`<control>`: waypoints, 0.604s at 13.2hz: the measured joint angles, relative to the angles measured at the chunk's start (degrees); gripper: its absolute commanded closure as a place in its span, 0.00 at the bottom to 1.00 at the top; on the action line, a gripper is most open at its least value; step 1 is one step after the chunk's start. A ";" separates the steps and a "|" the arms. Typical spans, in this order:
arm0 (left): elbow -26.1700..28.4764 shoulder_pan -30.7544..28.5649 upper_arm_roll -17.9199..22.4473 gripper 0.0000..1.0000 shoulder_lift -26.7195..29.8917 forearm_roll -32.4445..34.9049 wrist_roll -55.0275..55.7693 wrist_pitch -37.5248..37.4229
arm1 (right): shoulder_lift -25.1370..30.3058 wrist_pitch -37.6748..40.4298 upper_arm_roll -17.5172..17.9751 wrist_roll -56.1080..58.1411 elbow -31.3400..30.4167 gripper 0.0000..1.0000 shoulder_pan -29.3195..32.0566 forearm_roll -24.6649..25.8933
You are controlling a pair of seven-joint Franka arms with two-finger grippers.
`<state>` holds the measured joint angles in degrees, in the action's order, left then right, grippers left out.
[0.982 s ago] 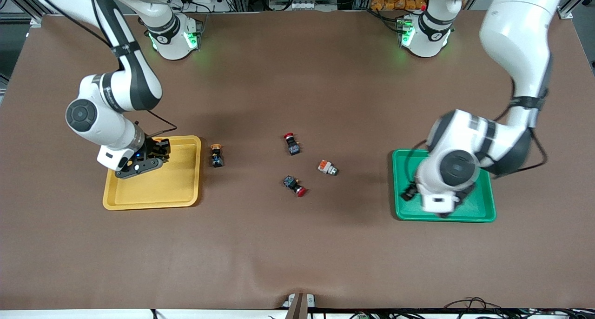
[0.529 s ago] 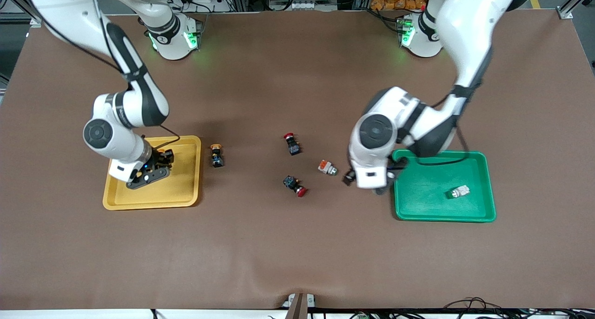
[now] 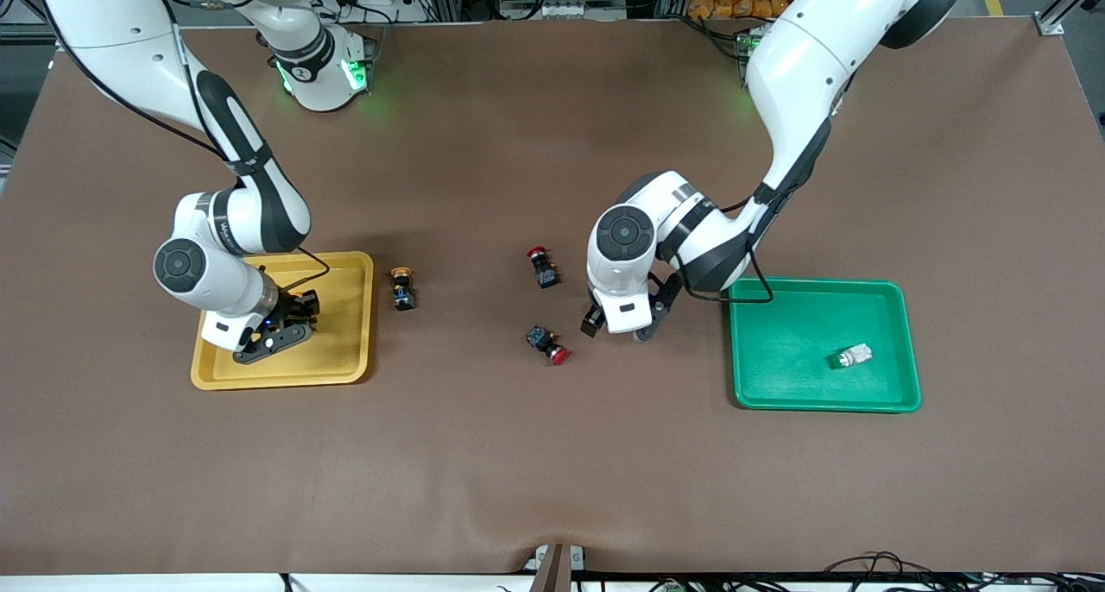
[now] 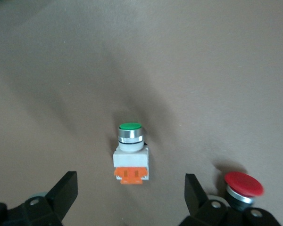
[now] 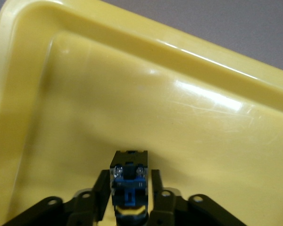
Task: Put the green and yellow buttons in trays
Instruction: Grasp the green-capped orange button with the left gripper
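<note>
My right gripper [image 3: 289, 318] is low in the yellow tray [image 3: 345, 369]. It is open by a sliver round a black-bodied yellow button [image 5: 129, 181] that stands on the tray floor between the fingers [image 5: 105, 181] of my right gripper [image 5: 130, 175]. My left gripper [image 3: 617, 331] hangs open over the white-grey button with the orange block and green cap [image 4: 130, 157], which lies between the spread tips of my left gripper [image 4: 129, 194]. A second yellow-capped button [image 3: 402, 287] lies beside the yellow tray. The green-block button [image 3: 850, 355] lies in the green tray [image 3: 777, 393].
Two black switches with red caps lie mid-table, one [image 3: 542, 267] farther from the front camera and one [image 3: 547, 344] nearer. One red-capped switch [image 4: 244, 184] shows close beside a left fingertip.
The left arm swung from the green tray, leaving the green-block button there, to above the orange-block button. The right gripper sank lower in the yellow tray and loosened on its button.
</note>
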<state>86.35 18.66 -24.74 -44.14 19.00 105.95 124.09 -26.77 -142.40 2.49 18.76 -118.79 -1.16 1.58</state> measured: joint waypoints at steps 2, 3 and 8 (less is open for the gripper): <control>2.79 -0.10 0.34 0.00 -0.01 0.00 0.14 3.23 | 0.00 -0.01 0.02 0.15 0.01 0.10 0.00 0.00; 4.10 -0.10 0.54 0.00 -0.02 0.00 0.16 4.99 | 0.00 0.03 0.03 0.37 0.00 0.11 0.00 0.00; 5.89 -0.11 1.60 0.00 -0.68 0.26 0.16 8.12 | 2.24 8.15 0.32 1.78 1.22 0.07 0.00 -0.67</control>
<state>92.24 18.55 -23.14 -44.82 19.26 106.11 132.22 -24.53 -134.25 2.81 20.55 -117.58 -1.17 0.91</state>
